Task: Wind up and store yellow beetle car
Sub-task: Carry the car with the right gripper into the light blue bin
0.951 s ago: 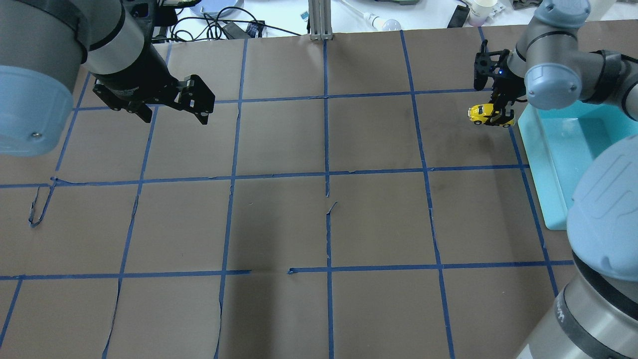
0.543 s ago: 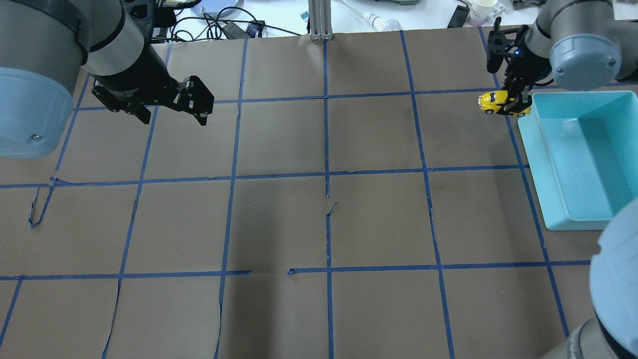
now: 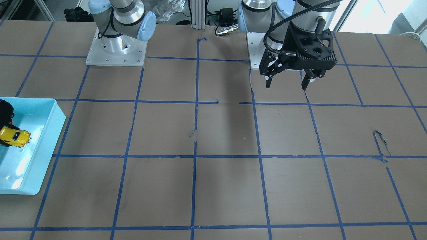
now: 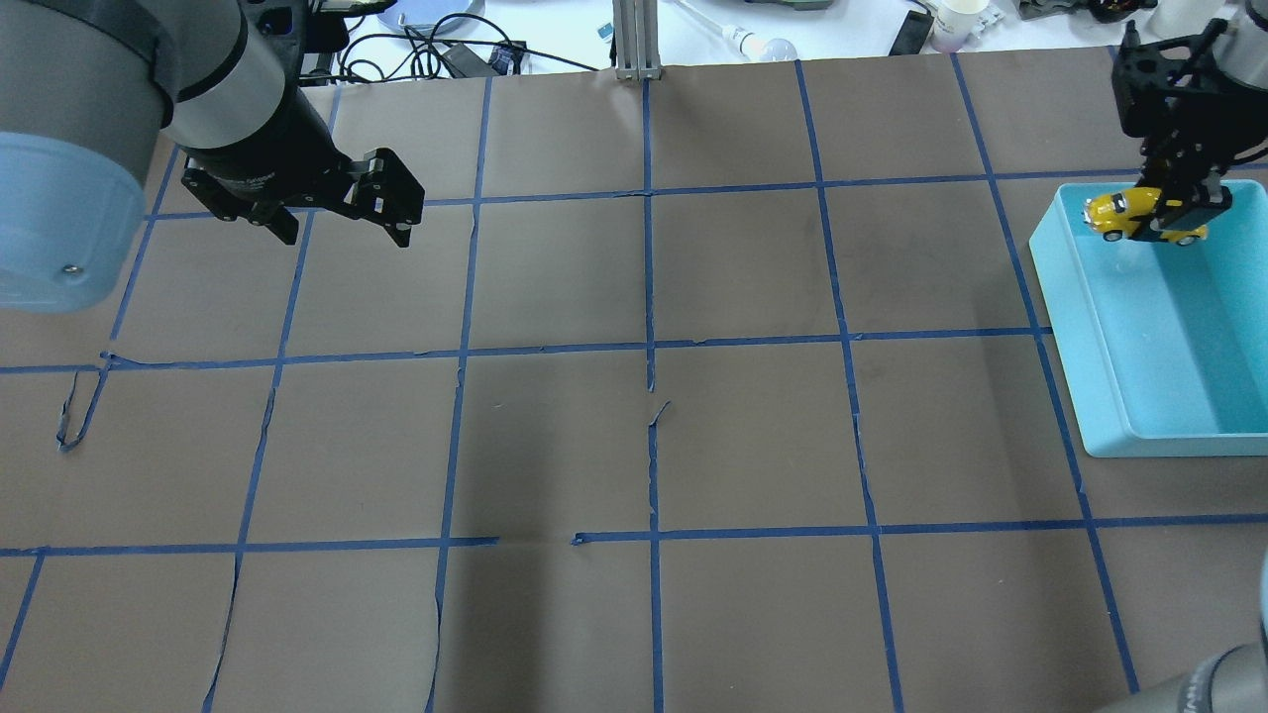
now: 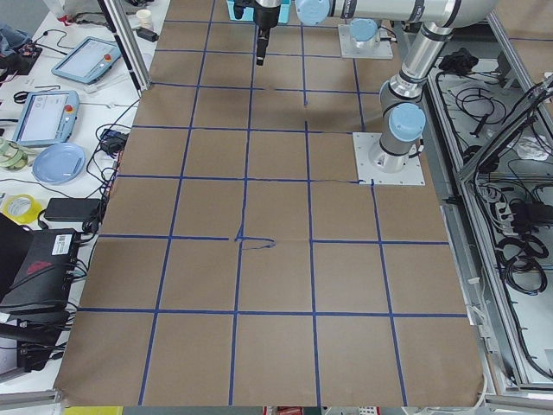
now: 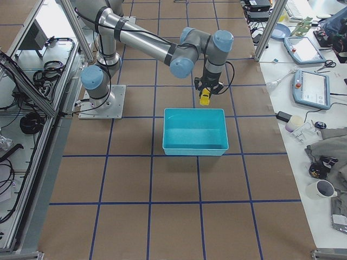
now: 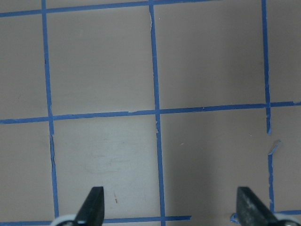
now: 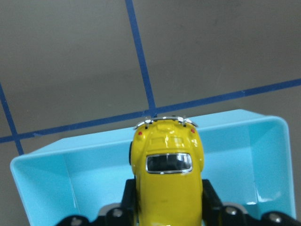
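The yellow beetle car (image 4: 1121, 212) is held in my right gripper (image 4: 1179, 216), whose fingers are shut on its sides, in the air above the far end of the light blue bin (image 4: 1075, 327). The car also shows in the front view (image 3: 15, 137), the right side view (image 6: 205, 99) and the right wrist view (image 8: 167, 172), over the bin's (image 8: 42, 183) open inside. My left gripper (image 4: 396, 203) is open and empty above the far left of the table; its fingertips (image 7: 91, 205) frame bare brown paper.
The table is covered in brown paper with a blue tape grid (image 4: 649, 347). The bin (image 3: 46, 143) sits at the table's right edge. Cables, a cup (image 4: 959, 20) and other clutter lie beyond the far edge. A metal post (image 4: 634, 40) stands at the far middle.
My right gripper has carried the car to the right, from beside the bin's far left corner to above its inside. The left arm has not moved.
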Controlling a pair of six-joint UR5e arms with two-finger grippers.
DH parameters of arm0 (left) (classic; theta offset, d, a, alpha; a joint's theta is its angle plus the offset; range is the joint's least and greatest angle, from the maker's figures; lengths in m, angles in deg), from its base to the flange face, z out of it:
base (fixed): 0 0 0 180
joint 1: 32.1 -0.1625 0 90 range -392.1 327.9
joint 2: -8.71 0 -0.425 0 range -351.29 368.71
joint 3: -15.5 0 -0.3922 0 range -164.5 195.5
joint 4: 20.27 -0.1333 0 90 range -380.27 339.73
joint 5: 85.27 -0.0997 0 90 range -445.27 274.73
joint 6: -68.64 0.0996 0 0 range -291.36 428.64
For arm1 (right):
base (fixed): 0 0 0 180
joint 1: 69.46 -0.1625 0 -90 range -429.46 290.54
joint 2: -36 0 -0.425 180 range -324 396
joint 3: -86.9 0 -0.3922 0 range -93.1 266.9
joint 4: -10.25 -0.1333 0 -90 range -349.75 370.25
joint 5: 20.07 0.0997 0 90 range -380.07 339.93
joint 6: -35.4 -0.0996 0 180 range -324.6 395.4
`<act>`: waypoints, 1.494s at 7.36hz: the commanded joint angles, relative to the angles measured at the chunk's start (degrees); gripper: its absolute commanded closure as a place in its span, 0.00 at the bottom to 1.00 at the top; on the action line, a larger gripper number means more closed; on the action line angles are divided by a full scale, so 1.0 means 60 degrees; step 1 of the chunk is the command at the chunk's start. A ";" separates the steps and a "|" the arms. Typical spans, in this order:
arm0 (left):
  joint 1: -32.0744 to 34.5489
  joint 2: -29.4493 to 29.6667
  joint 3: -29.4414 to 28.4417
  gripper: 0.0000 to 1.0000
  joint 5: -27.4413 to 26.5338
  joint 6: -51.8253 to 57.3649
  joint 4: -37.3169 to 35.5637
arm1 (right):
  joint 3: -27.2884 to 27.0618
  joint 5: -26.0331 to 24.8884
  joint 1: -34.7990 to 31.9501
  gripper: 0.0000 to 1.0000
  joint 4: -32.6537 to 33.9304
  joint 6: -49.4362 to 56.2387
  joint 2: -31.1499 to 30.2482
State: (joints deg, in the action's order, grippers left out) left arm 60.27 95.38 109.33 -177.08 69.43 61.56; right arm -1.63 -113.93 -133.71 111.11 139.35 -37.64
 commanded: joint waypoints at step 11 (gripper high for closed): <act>-0.0045 -0.0031 0.0035 0.00 -0.0006 0.0015 -0.0075 | -0.1712 -0.0426 0.1436 0.90 0.2772 0.1834 0.1650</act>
State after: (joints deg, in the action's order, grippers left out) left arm 60.10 95.27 109.37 -177.08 69.52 61.11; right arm -11.78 -116.51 -124.96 125.58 150.03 -29.20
